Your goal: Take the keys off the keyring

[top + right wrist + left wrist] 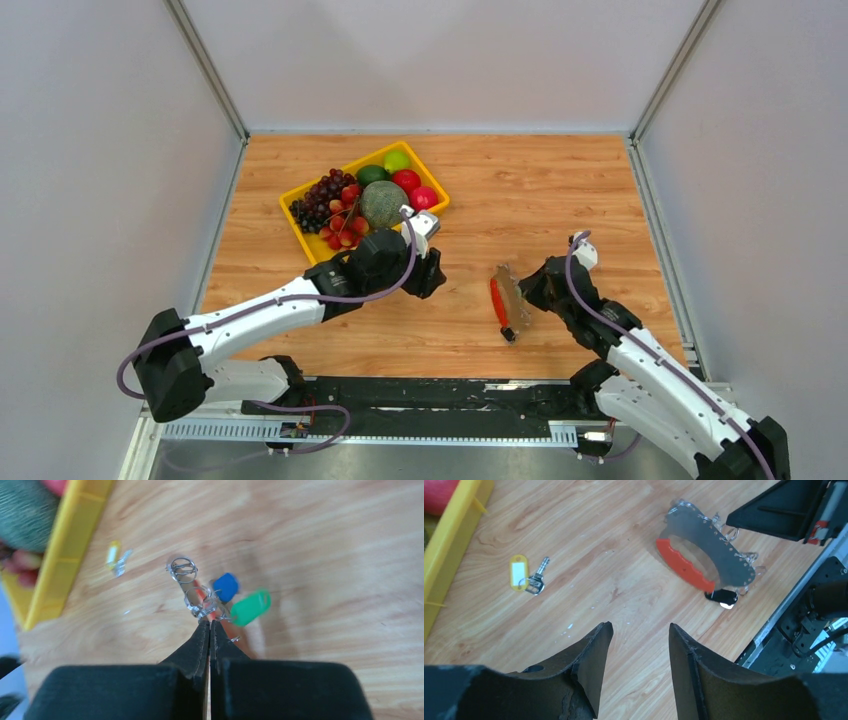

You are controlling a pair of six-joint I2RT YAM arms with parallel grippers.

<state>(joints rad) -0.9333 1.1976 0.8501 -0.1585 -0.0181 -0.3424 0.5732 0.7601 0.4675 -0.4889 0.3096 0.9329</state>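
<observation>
Key (539, 575) on a yellow tag (517, 571) lies loose on the wood, just right of the yellow tray (454, 545). Left gripper (640, 627) hovers farther right of the tray, jaws wide, nothing between them. Farthest from the tray, the keyring (719, 560), grey plate with red grip, sits tilted, and the right gripper (209, 624) is pinched tight on its wire rings, blue tag (226, 586) and green tag (250, 607) dangling.

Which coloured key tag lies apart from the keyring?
The yellow tag, alone near the tray; the blue tag and green tag hang at the keyring.
</observation>
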